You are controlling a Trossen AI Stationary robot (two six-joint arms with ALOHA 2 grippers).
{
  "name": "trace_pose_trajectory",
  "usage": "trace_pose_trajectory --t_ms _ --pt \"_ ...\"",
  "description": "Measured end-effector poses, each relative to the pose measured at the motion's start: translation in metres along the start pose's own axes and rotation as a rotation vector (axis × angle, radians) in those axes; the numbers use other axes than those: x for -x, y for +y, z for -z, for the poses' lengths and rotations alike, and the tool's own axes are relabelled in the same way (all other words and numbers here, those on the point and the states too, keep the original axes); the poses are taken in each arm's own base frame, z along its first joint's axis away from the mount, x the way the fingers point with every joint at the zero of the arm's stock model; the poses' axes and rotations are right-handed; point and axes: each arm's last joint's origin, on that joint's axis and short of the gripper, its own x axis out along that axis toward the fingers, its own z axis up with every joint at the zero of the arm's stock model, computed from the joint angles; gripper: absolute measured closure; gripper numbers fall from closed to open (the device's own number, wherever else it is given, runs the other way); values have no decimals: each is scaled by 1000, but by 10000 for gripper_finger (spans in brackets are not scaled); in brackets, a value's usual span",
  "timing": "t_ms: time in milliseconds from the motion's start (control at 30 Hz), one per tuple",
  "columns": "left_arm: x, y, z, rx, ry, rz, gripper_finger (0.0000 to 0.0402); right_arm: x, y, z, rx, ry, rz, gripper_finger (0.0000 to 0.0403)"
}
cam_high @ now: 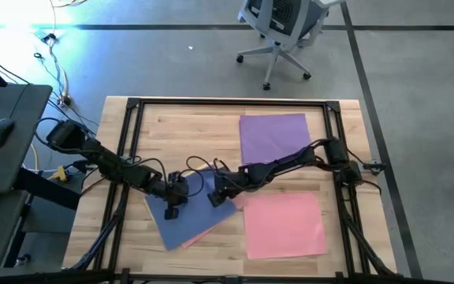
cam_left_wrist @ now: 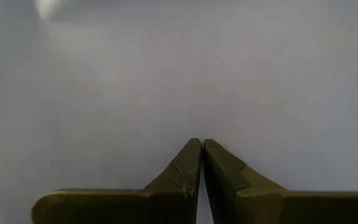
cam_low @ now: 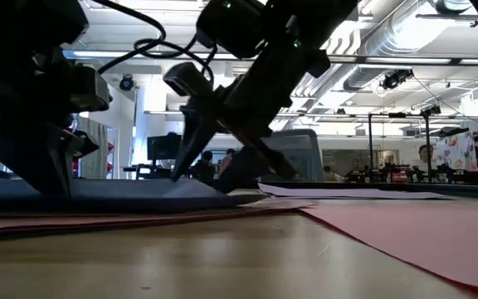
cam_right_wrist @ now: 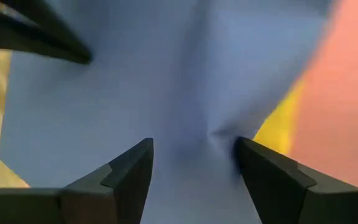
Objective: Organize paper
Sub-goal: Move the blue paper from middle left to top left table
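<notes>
Five sheets [cam_high: 189, 213] — two grippers [cam_high: 173, 207]

From up top I see the wooden table [cam_high: 187, 126] edged by a black metal frame [cam_high: 129, 142]. A white office chair [cam_high: 280, 31] stands on the grey floor beyond it. A dark side desk [cam_high: 6, 142] carries a mouse [cam_high: 0, 131], with cables [cam_high: 53, 59] trailing nearby.

Both arms are stretched in toward the middle of the table, and the wrists are bent down. The left gripper [cam_high: 173, 211] is shut, with its fingers [cam_left_wrist: 188, 163] pressed together. The right gripper [cam_high: 213, 199] is held open, its fingers [cam_right_wrist: 132, 167] spread apart.
</notes>
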Motion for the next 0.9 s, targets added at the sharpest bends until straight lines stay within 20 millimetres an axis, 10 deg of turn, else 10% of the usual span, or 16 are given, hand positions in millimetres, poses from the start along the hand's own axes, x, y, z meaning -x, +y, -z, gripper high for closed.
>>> trace_pose_trajectory --t_ms 567,900 --pt "1 0 -1 -1 -11 11 402 -1 2 4 -71 -9 0 393" --pt "52 -10 -40 -47 -13 -40 402 11 6 2 -217 33 -9 403"
